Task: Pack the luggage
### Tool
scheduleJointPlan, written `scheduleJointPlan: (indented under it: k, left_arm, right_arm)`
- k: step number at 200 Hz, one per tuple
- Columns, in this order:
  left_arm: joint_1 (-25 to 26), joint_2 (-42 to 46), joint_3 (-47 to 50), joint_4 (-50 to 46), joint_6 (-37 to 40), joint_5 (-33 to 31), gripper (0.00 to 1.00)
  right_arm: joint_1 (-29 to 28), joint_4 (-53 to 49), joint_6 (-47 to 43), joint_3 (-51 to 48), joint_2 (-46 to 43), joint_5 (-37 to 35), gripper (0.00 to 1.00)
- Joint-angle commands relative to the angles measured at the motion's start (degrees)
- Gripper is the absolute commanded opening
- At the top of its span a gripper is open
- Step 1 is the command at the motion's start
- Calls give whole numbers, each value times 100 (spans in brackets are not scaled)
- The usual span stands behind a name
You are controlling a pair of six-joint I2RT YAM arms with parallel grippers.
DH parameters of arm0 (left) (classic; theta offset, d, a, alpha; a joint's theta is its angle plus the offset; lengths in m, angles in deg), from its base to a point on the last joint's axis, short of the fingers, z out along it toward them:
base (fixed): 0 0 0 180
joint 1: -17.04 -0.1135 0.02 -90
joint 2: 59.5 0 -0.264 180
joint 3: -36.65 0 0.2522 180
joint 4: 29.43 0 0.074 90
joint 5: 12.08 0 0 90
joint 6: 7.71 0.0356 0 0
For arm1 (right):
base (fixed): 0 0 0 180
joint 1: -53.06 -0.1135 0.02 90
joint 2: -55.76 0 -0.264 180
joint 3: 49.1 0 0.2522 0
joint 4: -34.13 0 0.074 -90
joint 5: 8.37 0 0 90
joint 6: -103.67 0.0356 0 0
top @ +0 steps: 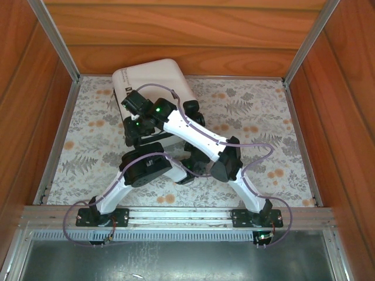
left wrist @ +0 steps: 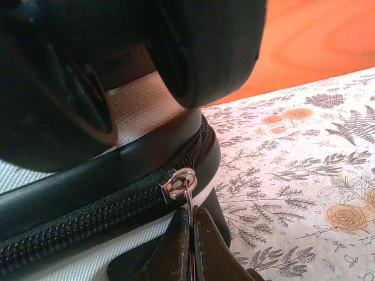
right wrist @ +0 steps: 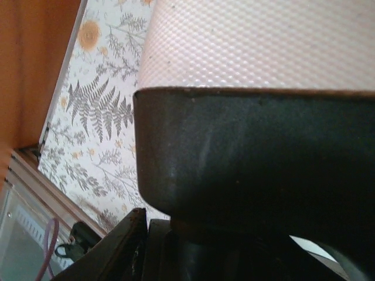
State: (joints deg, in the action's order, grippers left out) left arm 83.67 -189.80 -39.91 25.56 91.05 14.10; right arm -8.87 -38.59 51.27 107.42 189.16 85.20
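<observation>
Luggage (top: 155,73) with a white hard shell and rounded corners lies flat at the far left of the tabletop (top: 263,117), close against the wooden back wall (top: 187,35). The tabletop is covered in a pale print of grey ferns and orange flowers. Seen close from the right wrist, the shell has a fine dimpled texture and meets a smooth, matt black block with a rounded corner.

In the left wrist view a black zip (left wrist: 88,225) with coarse meshed teeth runs along the seam under a glossy black rubber band. Above it sits a fat, smooth black wheel (left wrist: 205,52). A small bright metal slider (left wrist: 177,180) rides on the zip, and its thin zip pull (left wrist: 188,202) hangs straight down.

The left tool (left wrist: 190,234) is just below the seam, at the near side of the luggage. Its dark fingers are pinched narrow around the zip pull. The right tool (top: 136,102) is over the near left edge of the shell, left of where both arms cross. It stands partly open.
</observation>
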Motion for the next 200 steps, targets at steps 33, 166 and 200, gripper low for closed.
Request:
scheduleJointPlan:
  k: [33,166,200]
  left_arm:
    - [406,-37,75,-353,105,1793,0]
    - [333,158,367,-336,-89,1793,0]
    - [333,188,420,-327,-102,1793,0]
  right_arm:
    - [-232,1120,-669,190,-751,913,74]
    - [1099,-1879,-872,-2887,-4344,-2429,81]
    - [1623,-1514,-1202,-3608,-4427,-1827,80]
